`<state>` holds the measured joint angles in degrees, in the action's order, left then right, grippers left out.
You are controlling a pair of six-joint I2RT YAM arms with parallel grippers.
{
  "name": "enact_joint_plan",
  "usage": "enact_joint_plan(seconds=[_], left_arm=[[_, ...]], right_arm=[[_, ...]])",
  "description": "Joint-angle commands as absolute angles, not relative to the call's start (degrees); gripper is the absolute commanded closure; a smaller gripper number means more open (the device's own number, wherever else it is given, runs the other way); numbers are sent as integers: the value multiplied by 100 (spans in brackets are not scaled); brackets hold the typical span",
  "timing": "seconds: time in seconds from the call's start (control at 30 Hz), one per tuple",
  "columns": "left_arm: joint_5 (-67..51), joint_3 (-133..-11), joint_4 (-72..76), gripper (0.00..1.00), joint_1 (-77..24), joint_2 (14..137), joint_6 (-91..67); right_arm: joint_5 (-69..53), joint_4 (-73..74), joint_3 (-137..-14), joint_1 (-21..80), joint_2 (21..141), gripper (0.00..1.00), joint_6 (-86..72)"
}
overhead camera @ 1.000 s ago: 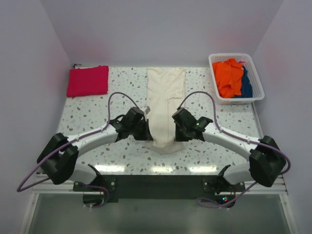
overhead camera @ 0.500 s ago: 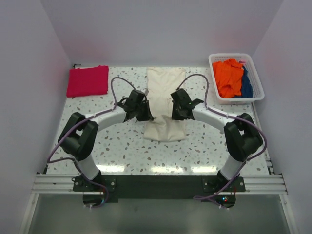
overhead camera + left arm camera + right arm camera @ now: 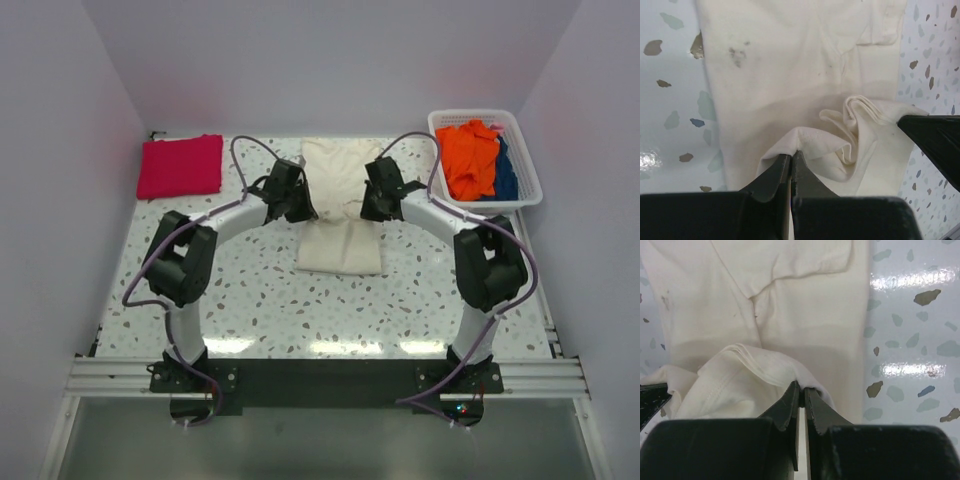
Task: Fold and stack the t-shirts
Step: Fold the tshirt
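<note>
Left gripper (image 3: pixel 791 156): jaws are being kept clenched on a bunched edge of the cream shirt (image 3: pixel 338 180), at the shirt's left side.
Right gripper (image 3: pixel 801 386): a matching bunched edge is being pinched between closed jaws, at the shirt's right side.
Cream shirt: it is being held in the upper centre of the top view. It lies as a narrow strip on the table (image 3: pixel 250 290), and the gripped edge is being held up over its flat middle.
Step in hand: a crosswise fold of the strip is judged to be under way, not yet laid down.
Done: the pink shirt (image 3: pixel 181 166) is lying as a flat folded rectangle in the upper left of the top view. The cream shirt appears already narrowed lengthwise.
Left: the held edge is to be laid down and let go, and the two shirts are to be stacked; they are lying well apart.
Basket (image 3: pixel 485 114): upper right; an orange cloth (image 3: pixel 470 155) and a blue cloth (image 3: pixel 507 175) are lying in it unfolded. Whether they are shirts cannot be told.
Counts: two grippers, two shirts on the table, one basket, at least two cloths in it.
</note>
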<state>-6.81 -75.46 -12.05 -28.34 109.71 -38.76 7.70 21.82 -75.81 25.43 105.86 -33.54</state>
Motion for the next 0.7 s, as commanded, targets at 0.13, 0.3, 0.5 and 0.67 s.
enact_joint_plan(seconds=[0.13,0.3,0.5,0.67], left_arm=[[-642,-8051,-1222,100,-2540,11399,-3744],[-738,-8174,-1204,100,-2452,11575,-3735],[-703,-8200,-1186,100,-2364,11522,-3718],[-695,-8183,-1239,100,-2294,11505,-3700]], right_arm=[[361,1942,-8051,2224,11003,100,-3199],[168,1934,-8139,2048,11214,100,-3191],[53,1872,-8209,1872,11373,100,-3190],[9,1854,-8218,1793,11382,100,-3217]])
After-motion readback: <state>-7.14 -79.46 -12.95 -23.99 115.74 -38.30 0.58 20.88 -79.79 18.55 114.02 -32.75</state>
